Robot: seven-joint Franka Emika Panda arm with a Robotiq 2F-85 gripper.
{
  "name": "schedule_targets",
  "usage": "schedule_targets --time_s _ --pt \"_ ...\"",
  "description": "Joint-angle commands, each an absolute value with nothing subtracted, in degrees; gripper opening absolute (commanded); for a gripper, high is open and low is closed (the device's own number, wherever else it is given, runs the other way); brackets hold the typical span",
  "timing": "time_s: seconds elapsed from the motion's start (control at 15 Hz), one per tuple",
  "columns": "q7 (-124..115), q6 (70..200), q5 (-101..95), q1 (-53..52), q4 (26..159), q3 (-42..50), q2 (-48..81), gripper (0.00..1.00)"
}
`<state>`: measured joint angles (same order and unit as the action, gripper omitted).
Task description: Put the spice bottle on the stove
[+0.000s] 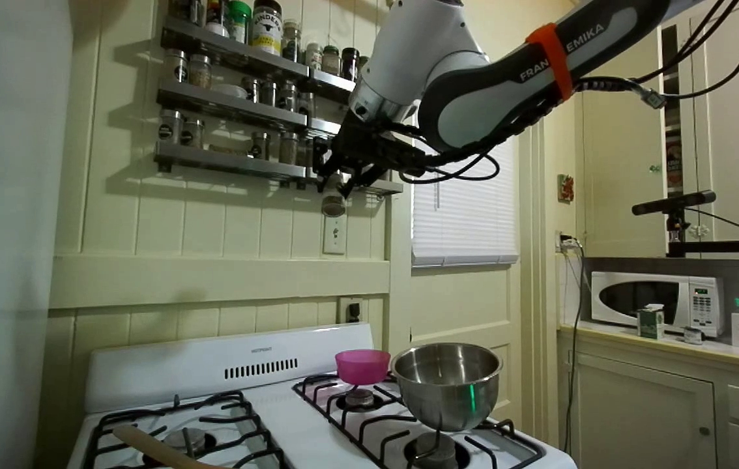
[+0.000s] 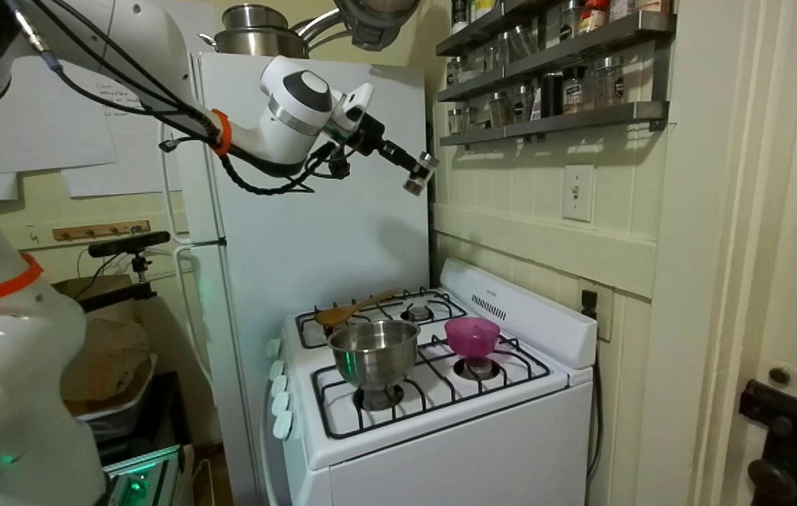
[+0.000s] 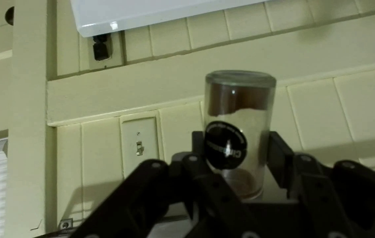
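Stove [image 1: 294,423]: there it is, well below what I'm holding;
Steel bowl [image 2: 374,358]: standing on the stove, toward the front;
Pink bowl [image 2: 472,337]: also on it, toward the back;
Wooden spoon [image 2: 334,316]: lying there too;
Fingers [image 3: 280,162]: I've got them clamped around the spice bottle [image 3: 240,122];
Spice bottle: tilted in mid-air, above stove height.

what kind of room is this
It looks like a kitchen, probably in a home: there is a gas stove, a tall white fridge, and metal shelves lined with spice jars.
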<state>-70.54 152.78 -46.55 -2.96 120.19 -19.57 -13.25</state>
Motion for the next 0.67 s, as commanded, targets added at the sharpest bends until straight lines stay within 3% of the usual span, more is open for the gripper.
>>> schedule_targets --time_s 0.0,0.6 --pt "-72.52 149.57 -53.95 -1.07 117.97 -21.56 -9.25 0.23" --pt "-94.40 149.33 -92.34 -2.60 112.74 -24.13 9.75 0.23"
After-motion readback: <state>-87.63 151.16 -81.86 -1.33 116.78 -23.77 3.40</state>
